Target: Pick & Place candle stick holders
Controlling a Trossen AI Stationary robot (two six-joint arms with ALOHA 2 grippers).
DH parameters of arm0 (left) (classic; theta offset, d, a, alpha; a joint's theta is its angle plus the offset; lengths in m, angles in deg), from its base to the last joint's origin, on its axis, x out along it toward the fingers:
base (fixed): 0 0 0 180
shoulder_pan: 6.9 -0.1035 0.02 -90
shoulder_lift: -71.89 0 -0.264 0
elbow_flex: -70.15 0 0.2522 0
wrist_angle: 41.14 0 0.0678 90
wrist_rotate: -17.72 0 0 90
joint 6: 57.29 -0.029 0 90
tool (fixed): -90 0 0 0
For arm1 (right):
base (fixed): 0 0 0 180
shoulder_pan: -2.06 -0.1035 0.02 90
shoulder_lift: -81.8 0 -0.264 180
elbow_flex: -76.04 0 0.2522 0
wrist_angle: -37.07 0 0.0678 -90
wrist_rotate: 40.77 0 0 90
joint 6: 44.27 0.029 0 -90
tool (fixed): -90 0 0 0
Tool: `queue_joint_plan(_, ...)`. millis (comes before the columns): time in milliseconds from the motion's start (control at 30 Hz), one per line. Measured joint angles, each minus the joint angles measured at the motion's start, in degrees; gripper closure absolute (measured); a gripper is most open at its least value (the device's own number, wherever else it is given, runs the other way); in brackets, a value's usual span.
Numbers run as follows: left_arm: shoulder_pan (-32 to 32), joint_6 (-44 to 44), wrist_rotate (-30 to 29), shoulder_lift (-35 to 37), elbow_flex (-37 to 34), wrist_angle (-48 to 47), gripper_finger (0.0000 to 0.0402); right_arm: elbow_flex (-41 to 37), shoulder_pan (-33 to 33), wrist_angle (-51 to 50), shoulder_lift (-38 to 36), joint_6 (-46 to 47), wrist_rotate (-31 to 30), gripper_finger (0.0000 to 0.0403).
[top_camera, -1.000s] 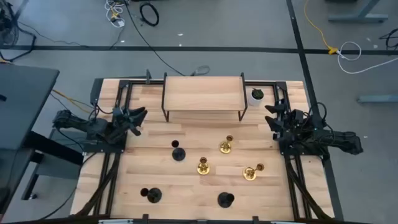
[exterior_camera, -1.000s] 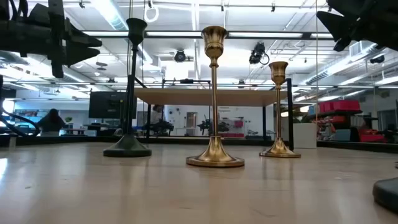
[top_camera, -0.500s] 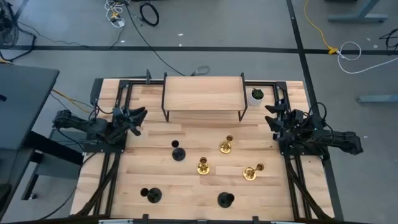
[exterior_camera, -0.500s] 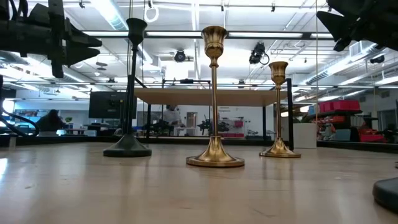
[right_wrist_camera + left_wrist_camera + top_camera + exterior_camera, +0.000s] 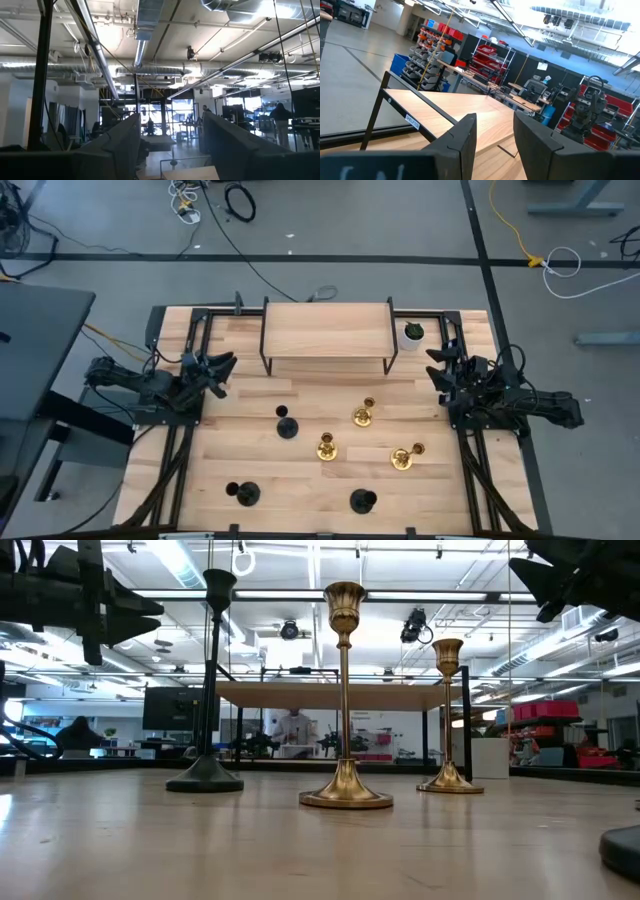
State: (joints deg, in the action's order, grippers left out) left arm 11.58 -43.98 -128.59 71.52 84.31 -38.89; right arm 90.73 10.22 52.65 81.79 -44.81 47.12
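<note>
Upright on the table (image 5: 250, 462), three gold and three black candle stick holders (image 5: 326, 448) stand untouched; both grippers, left gripper (image 5: 222, 366) and right gripper (image 5: 437, 362), remain parted, empty, unmoved.

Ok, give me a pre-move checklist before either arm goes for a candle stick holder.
1. Left gripper empty, jaws apart: ok.
2. Right gripper empty, jaws apart: ok.
3. Three gold holders standing upright mid-table: ok.
4. Three black holders upright: ok.
5. Top of the wooden shelf bare: ok.
6. White plant pot apart from the holders: ok.
</note>
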Motion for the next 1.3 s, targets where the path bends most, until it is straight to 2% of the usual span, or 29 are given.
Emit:
queue_joint_plan(600, 0.01, 0.01, 0.02, 0.01, -0.01, 0.02, 0.0271, 0.00, 0.00, 4.63, 0.00, 2.70, 0.01, 0.0188)
queue_joint_plan(700, 0.02, 0.01, 0.02, 0.01, -0.01, 0.01, 0.0271, 0.00, 0.00, 3.99, 0.00, 3.17, -2.52, 0.0188)
queue_joint_plan(900, 0.02, 1.21, 0.02, 0.00, -0.02, 0.02, 0.0271, 0.02, -0.01, -9.64, 1.13, 3.29, -3.55, 0.0188)
queue_joint_plan(1033, 0.01, 2.85, 0.04, 0.02, -0.02, 0.00, 0.0271, 0.02, -0.02, -14.72, 3.26, 4.52, -3.13, 0.0188)
queue_joint_plan(1200, 0.01, 2.92, 1.09, 0.00, 0.00, 0.00, 0.0271, 0.02, -0.59, -20.37, 6.75, 8.51, 3.57, 0.0188)
queue_joint_plan(1300, -0.01, 2.59, 2.15, 0.00, -0.02, -0.01, 0.0271, 0.01, -1.73, -21.82, 9.52, 9.11, 4.44, 0.0188)
